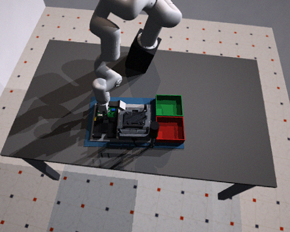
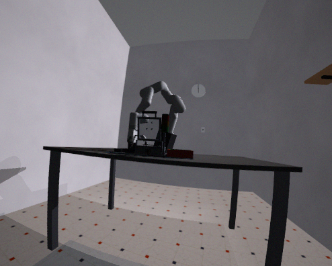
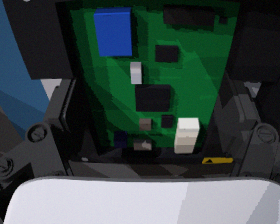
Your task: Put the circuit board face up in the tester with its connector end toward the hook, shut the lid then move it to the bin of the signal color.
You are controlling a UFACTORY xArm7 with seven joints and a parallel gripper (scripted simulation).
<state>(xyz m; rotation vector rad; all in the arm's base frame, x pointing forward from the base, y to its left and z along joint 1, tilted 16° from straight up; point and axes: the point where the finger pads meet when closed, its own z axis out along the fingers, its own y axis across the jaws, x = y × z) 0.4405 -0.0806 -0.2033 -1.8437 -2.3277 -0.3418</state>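
Observation:
The green circuit board (image 3: pixel 150 72) lies face up in a pocket of the dark tray (image 1: pixel 102 125), on the tray's far side. It carries a blue block, black chips and a white part (image 3: pixel 186 133). My gripper (image 3: pixel 152 80) is low over the board, open, with one dark finger on each long side of it and nothing between them gripped. In the overhead view the gripper (image 1: pixel 103 112) stands at the tray's far end, left of the tester (image 1: pixel 134 121). The tester's lid (image 2: pixel 148 125) stands upright and open.
The green bin (image 1: pixel 169 105) and the red bin (image 1: pixel 170 128) stand right of the tester on the blue mat. The dark signal tower (image 1: pixel 153 128) stands between the tester and the red bin. The arm's black base (image 1: pixel 140 55) is behind.

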